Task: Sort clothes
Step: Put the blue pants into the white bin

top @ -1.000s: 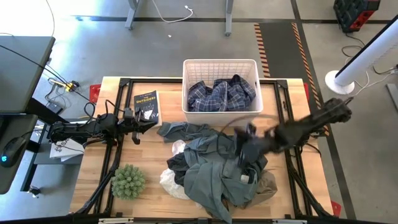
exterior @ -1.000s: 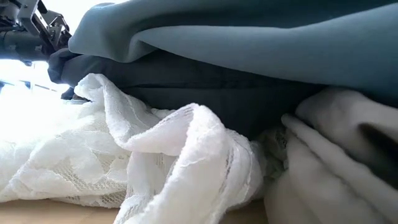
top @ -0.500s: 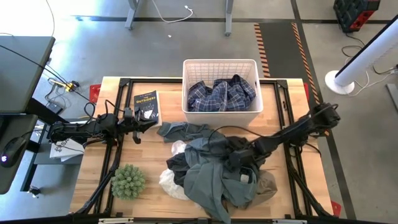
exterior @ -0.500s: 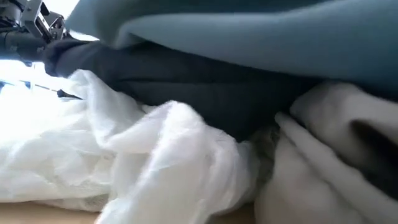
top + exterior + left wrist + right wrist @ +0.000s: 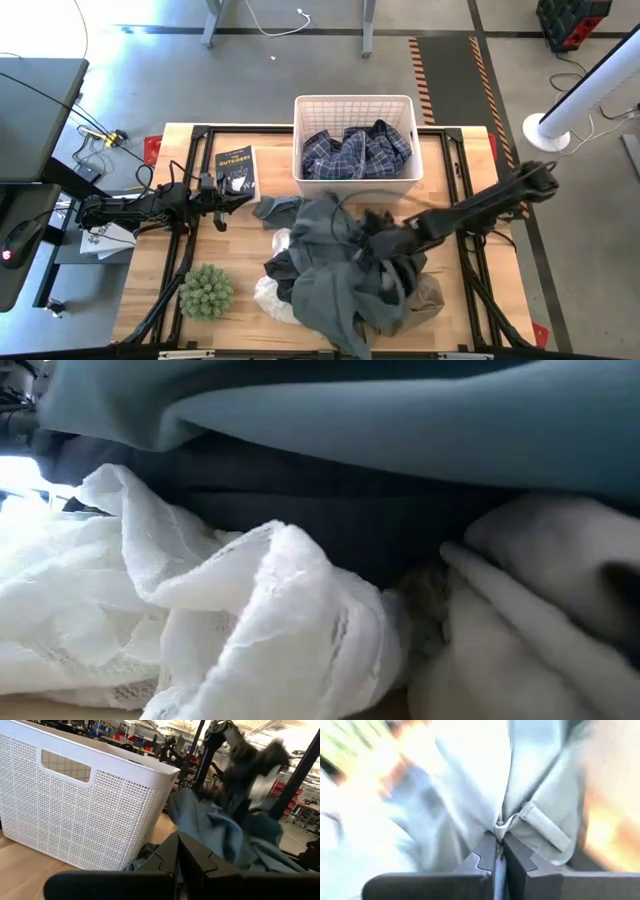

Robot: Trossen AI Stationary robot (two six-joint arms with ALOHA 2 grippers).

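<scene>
A heap of clothes lies mid-table: a grey-blue garment (image 5: pixel 325 265) on top, dark grey pieces (image 5: pixel 385 225), a white lace piece (image 5: pixel 200 610) and a khaki piece (image 5: pixel 430 295) underneath. A blue-and-white plaid shirt (image 5: pixel 355 152) lies in the white basket (image 5: pixel 303 140). My right gripper (image 5: pixel 388 240) is above the heap, shut on grey-blue cloth. My left gripper (image 5: pixel 220 200) waits shut at the table's left, holding nothing. My right gripper pinches a bunched fold of the pale grey-blue cloth (image 5: pixel 500 826) between its two fingertips, beside a stitched seam (image 5: pixel 540 827). How many layers it has, I cannot tell. The cloth runs away from the fingers in drawn folds; the rest of the garment lies on the heap.
A dark book (image 5: pixel 236 170) lies at the far left of the table and a round green spiky plant (image 5: pixel 205 290) stands near the front left. The basket stands at the far edge, just behind the heap. In the left wrist view the basket wall (image 5: pixel 75 800) is close by.
My right gripper has dropped a little but is still above the heap, moved a little toward the table's left, and shut on the grey-blue cloth. That garment has bunched up and shifted toward the left and far side; the white lace below has been stirred.
</scene>
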